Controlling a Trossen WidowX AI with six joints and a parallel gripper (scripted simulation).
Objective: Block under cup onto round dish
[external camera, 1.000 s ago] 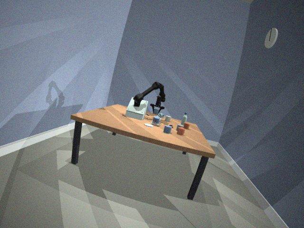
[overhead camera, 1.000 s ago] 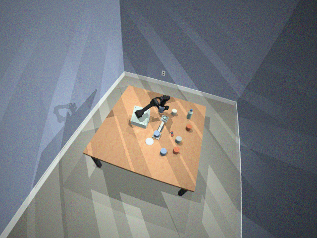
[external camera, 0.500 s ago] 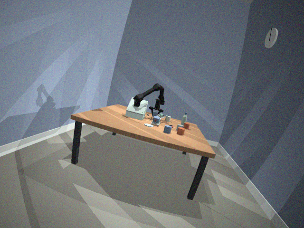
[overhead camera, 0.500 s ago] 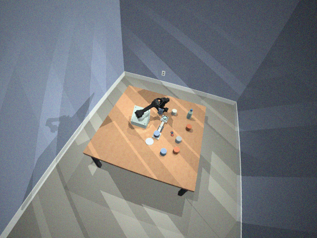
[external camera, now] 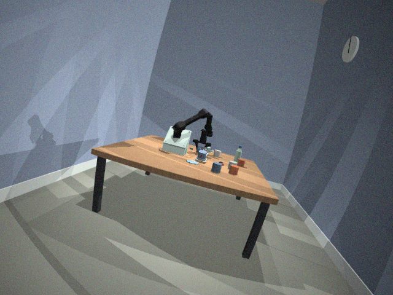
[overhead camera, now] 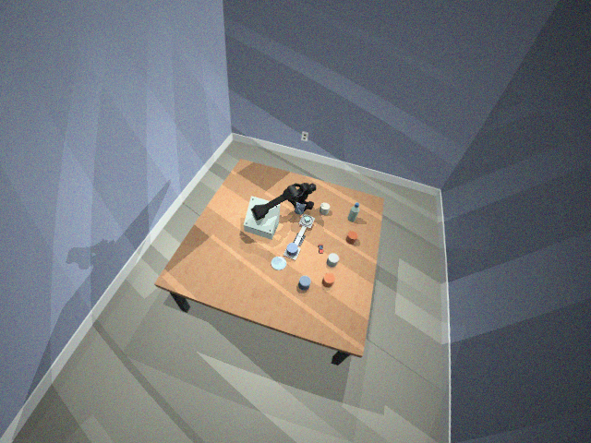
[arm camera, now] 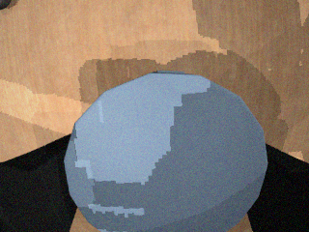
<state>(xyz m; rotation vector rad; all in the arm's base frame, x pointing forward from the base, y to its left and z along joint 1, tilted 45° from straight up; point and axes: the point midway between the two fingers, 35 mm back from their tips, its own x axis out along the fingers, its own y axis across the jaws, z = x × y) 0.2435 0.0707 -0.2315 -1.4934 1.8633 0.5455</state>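
My gripper (overhead camera: 300, 208) (external camera: 198, 146) is shut on a blue cup (overhead camera: 299, 209) (arm camera: 168, 161). It holds the cup low over the table, just behind the far end of the small balance (overhead camera: 299, 235). In the wrist view the cup fills the middle, with a black finger on each side. The other blue cup (overhead camera: 292, 248) (external camera: 202, 155) stands on the near end of the balance. The far pad (overhead camera: 307, 221) is uncovered and bears a small pale thing too small to make out. The round pale dish (overhead camera: 278, 263) (external camera: 192, 161) lies left of the near cup.
The arm's pale base box (overhead camera: 261, 223) (external camera: 177, 142) stands left of the balance. A tiny red thing (overhead camera: 320, 247) lies right of the beam. To the right stand a cream cup (overhead camera: 325, 208), a bottle (overhead camera: 354, 211), two orange cylinders (overhead camera: 352, 236) (overhead camera: 328, 279), a pale one (overhead camera: 332, 259) and a blue one (overhead camera: 304, 282).
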